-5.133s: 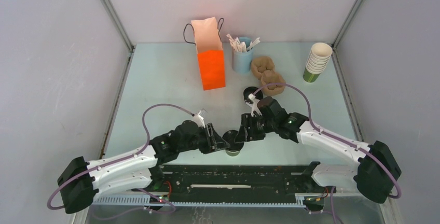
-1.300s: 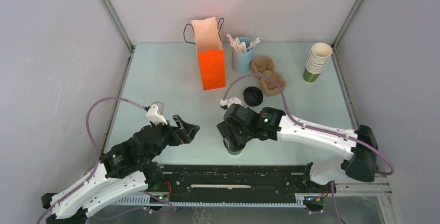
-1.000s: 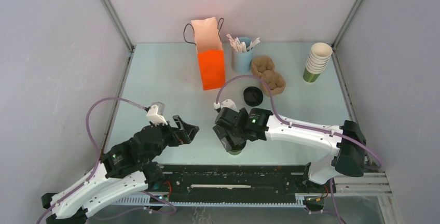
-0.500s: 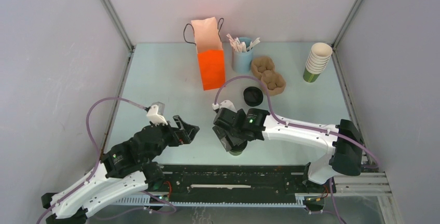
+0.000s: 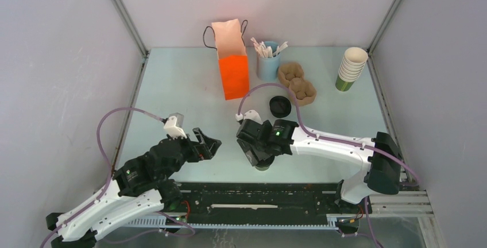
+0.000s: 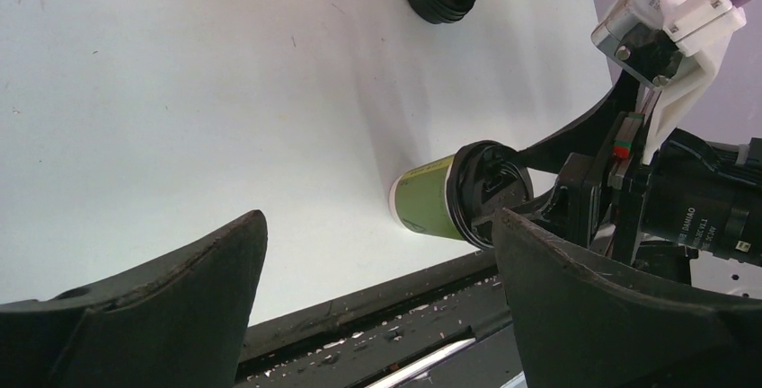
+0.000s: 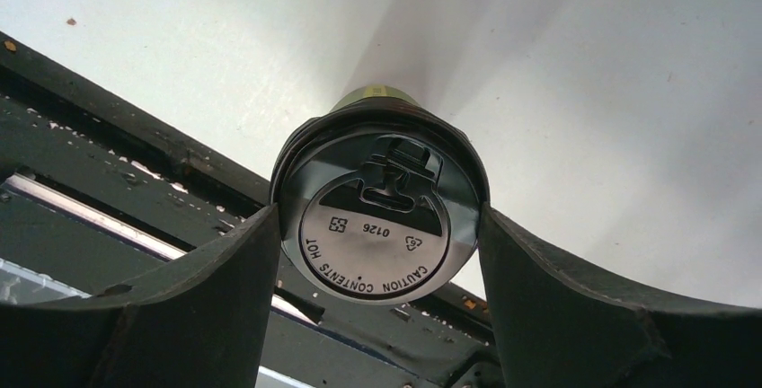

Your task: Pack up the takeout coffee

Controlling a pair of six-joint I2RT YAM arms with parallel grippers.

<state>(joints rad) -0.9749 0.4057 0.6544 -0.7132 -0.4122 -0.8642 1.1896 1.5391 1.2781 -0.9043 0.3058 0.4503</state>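
Observation:
The takeout coffee (image 5: 262, 167), a green paper cup with a black lid (image 7: 382, 226), stands upright near the table's front edge. My right gripper (image 7: 379, 219) hangs straight over it, and both fingers (image 7: 225, 298) press the lid's rim from either side. In the left wrist view the cup (image 6: 431, 201) stands to the right, with the right arm's fingers around its top. To the cup's left my left gripper (image 5: 209, 143) is open and holds nothing.
An orange paper bag (image 5: 234, 70) stands open at the back. Beside it are a blue cup of sachets (image 5: 267, 61), a brown pulp carrier (image 5: 298, 84), loose black lids (image 5: 279, 105) and a stack of lidless cups (image 5: 350, 67). A black rail (image 5: 258, 196) borders the near edge.
My right gripper's fingers have opened wider and now grip the lid of the takeout coffee. The left arm has moved up and to the left.

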